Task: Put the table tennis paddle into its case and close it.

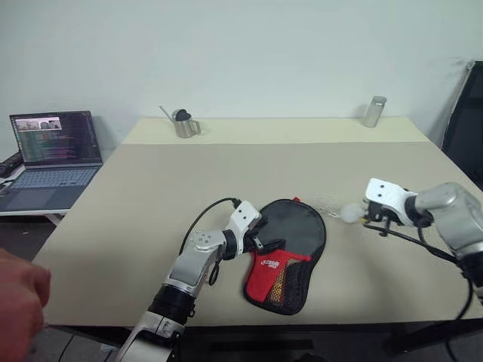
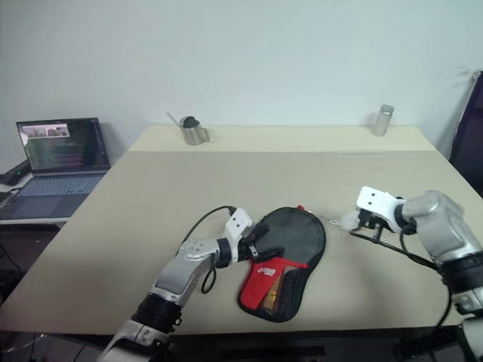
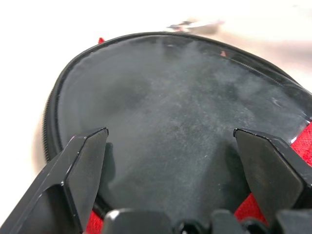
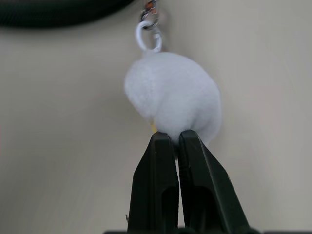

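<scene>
from the head views, the case point(image 1: 289, 253) lies flat on the beige table point(image 1: 136, 219), near its front edge, round black part away from the robot and red mesh part toward it. the left gripper point(image 1: 260, 243) rests at its left edge. in the left wrist view its fingers point(image 3: 80, 165) spread wide over the black fabric. in the right wrist view the right gripper point(image 4: 176, 139) pinches a white pompom point(image 4: 170, 95) hanging from a small ring point(image 4: 147, 35).
</scene>
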Robot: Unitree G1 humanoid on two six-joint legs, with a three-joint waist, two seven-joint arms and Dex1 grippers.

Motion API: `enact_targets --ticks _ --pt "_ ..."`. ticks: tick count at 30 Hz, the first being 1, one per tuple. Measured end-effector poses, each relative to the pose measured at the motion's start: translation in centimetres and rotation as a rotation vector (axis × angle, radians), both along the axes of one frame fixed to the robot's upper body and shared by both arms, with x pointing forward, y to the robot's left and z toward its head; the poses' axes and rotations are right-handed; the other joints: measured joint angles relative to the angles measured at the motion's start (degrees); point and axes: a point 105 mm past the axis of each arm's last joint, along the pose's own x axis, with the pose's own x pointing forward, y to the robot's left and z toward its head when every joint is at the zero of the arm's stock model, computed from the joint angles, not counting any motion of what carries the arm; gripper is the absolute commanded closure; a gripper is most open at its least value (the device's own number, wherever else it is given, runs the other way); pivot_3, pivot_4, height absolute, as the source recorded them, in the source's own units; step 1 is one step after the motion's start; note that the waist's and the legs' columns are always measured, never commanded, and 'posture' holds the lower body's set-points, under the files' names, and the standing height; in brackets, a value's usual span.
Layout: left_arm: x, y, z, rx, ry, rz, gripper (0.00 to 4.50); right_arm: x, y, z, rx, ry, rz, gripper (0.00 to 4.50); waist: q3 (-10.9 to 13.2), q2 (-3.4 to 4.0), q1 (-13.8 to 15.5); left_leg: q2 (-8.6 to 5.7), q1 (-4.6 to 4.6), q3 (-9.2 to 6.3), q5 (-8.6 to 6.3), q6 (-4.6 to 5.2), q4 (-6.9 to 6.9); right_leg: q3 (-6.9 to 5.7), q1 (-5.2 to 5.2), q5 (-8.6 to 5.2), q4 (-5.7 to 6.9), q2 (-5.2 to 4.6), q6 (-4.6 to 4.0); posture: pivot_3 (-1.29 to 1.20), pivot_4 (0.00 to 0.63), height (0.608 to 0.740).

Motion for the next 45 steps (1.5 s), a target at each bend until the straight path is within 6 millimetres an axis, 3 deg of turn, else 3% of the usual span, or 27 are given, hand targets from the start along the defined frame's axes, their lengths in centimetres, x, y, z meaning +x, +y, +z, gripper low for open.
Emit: enact_targets --ticks 9,14,19,23,28,33,38,40,45 --pt "0.2 0.1 -0.1 0.002 -0.002 0.002 0.00 -1.6 1.6 -1.3 0.038 0.063 0.094 4.45 0.00 -0.01 0.10 0.01 0.12 0.00 0.00 0.00 0.01 0.02 0.12 0.00 0.01 0.00 0.00 0.00 0.150 0.740" --pt "0.3 0.1 -0.1 0.009 -0.006 0.003 0.00 -1.7 2.0 -1.5 0.042 0.064 0.111 3.18 0.00 -0.01 0.10 0.01 0.13 0.01 0.00 -0.01 0.01 0.02 0.12 0.00 0.02 0.00 0.00 0.00 0.150 0.740" --pt "0.4 0.4 0.2 0.007 -0.006 -0.001 0.00 -2.4 2.1 -1.8 0.034 0.095 0.131 1.42 0.01 -0.01 0.04 0.02 0.13 0.01 0.00 -0.01 0.01 0.02 0.10 0.00 0.03 0.00 0.00 0.00 0.150 0.740" --pt "-0.1 1.2 2.3 0.003 -0.039 -0.066 0.00 -3.3 2.2 -0.9 0.073 0.131 0.169 0.12 0.07 -0.04 -0.08 0.03 0.11 0.01 0.00 -0.01 0.01 0.02 0.08 0.00 0.03 0.01 0.00 0.00 0.150 0.740" --pt "-1.3 2.9 6.2 0.052 -0.127 -0.177 0.00 -3.8 2.3 2.0 0.150 0.083 0.203 0.03 0.06 -0.03 -0.08 0.03 0.13 0.00 0.00 0.00 0.00 0.01 0.13 0.00 -0.01 0.01 0.00 0.00 0.150 0.740" --pt "-2.0 5.1 6.6 0.148 -0.124 -0.211 0.00 -3.7 2.9 3.0 0.188 0.053 0.227 0.03 0.08 -0.02 -0.14 0.04 0.13 0.01 0.00 0.00 0.00 0.02 0.11 0.00 0.00 0.01 0.00 0.00 0.150 0.740" --pt "-2.6 7.5 6.1 0.226 -0.087 -0.221 0.00 -0.8 6.2 6.2 0.351 -0.123 0.234 0.03 0.12 -0.07 -0.74 0.06 0.19 0.00 0.00 0.00 -0.01 0.03 0.15 0.00 0.03 0.02 -0.01 0.00 0.150 0.740" --pt "-2.6 8.1 5.7 0.246 -0.073 -0.213 0.00 0.8 6.7 5.8 0.398 -0.156 0.164 0.03 0.12 -0.08 -0.72 0.04 0.18 0.00 0.00 0.00 -0.01 0.05 0.14 0.00 0.03 0.00 -0.01 0.00 0.150 0.740" --pt "-2.7 8.9 4.9 0.298 -0.057 -0.203 0.00 3.4 6.6 2.3 0.407 -0.133 -0.024 0.03 0.14 -0.07 -0.09 0.03 -0.20 -0.01 0.00 0.00 0.02 0.02 -0.23 0.01 0.03 0.00 -0.02 0.00 0.150 0.740"
